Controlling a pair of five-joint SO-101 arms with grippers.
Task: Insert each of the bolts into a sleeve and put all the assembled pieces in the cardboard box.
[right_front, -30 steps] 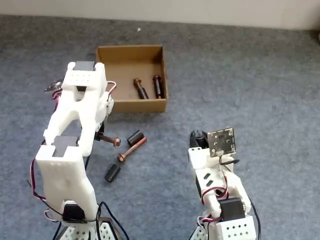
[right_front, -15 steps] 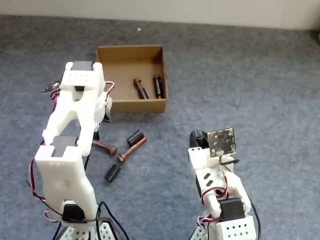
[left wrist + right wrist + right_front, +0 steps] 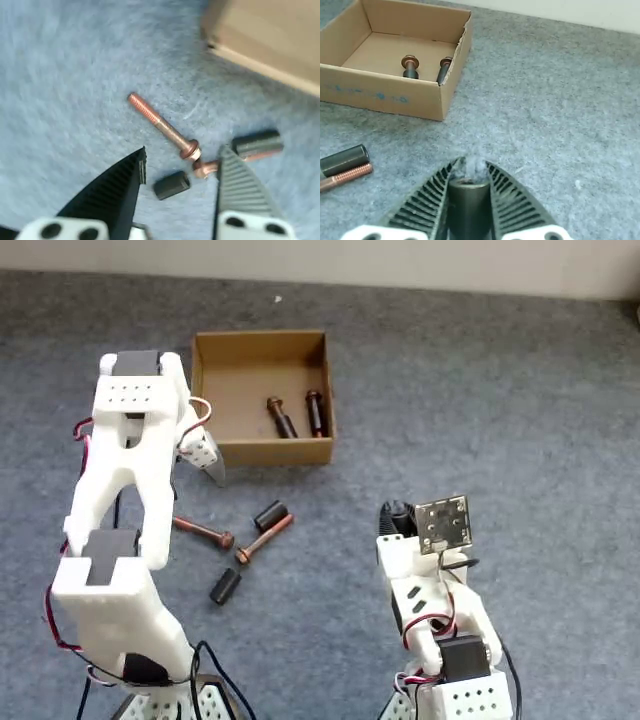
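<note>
Our left gripper [image 3: 182, 150] is partly open and empty, our right gripper [image 3: 472, 165] hugs a sleeve [image 3: 469, 200], and when grabbing the bolt [image 3: 162, 127] we might bump the second bolt [image 3: 204, 170] right beside it.

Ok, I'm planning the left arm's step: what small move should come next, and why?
Probably lower the open left gripper onto the loose bolt and close; it lies bare just beneath the jaws, and the right gripper holds a sleeve ready to receive it.

Left arm [image 3: 120, 500] and right arm [image 3: 440, 615]: white blocky shells, black servos [image 3: 463, 653], red, white and black cables [image 3: 50, 620]. Fingers [image 3: 120, 185]: black, ribbed, tapered, on white bases with round holes. Right arm bears a square grey plate [image 3: 443, 523].
</note>
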